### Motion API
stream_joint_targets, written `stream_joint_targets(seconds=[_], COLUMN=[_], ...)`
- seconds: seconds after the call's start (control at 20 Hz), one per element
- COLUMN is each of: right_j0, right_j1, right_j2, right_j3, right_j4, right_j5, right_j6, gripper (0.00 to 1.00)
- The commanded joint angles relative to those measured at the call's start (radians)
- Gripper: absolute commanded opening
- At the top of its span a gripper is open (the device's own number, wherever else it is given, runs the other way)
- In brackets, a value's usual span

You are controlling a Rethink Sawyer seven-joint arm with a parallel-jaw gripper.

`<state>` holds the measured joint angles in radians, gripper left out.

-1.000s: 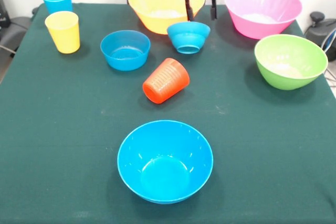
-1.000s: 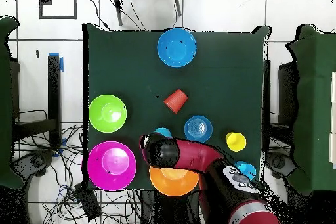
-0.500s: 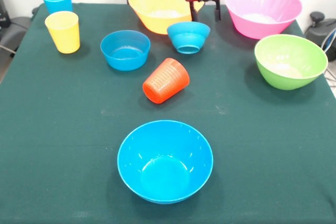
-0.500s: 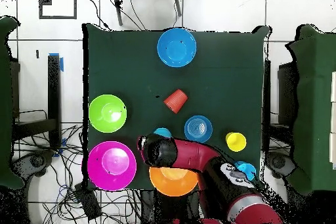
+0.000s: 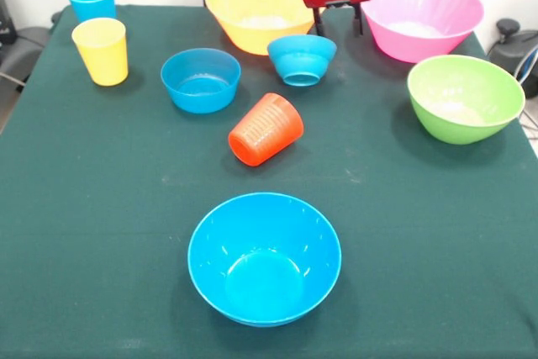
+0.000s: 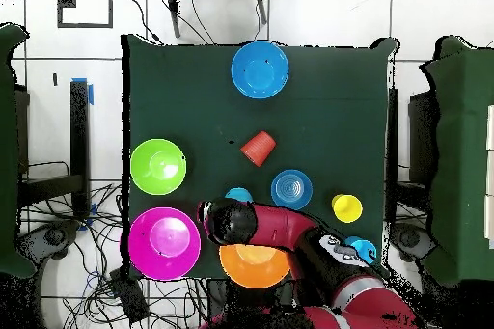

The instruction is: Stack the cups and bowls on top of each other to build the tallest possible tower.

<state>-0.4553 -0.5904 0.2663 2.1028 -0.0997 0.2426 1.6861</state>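
Nothing is stacked yet: cups (image 5: 100,50) are waiting at the bench's (image 5: 101,224) far left corner, with bowls (image 5: 264,256) scattered across it. The pincer (image 5: 338,20), spread and empty, is drifting rightward by the small blue bowl (image 5: 302,58), probably its next target.

No readable txt, labels, brands, nos. or signs in either view. Cups, bowls, table cloth & robot arm all show plain surfaces w/ no legible marks.
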Motion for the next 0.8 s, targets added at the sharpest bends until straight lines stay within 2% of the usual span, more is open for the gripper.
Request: stream_joint_targets(seconds=[0.05, 0.45, 0.6, 0.65, 0.8], right_j0=[-0.018, -0.032, 0.018, 0.052, 0.12], right_j1=[0.021, 0.012, -0.054, -0.091, -0.13], right_j2=[0.094, 0.128, 0.082, 0.054, 0.005], right_j3=[-0.049, -0.03, -0.071, -0.101, -0.169], right_j4=[0.013, 0.02, 0.019, 0.033, 0.046], right_j5=[-0.045, -0.075, 0.009, 0.075, 0.143], right_j6=[0.117, 0.14, 0.126, 0.129, 0.142], gripper=[1.0, 1.0, 1.0, 1.0, 1.0])
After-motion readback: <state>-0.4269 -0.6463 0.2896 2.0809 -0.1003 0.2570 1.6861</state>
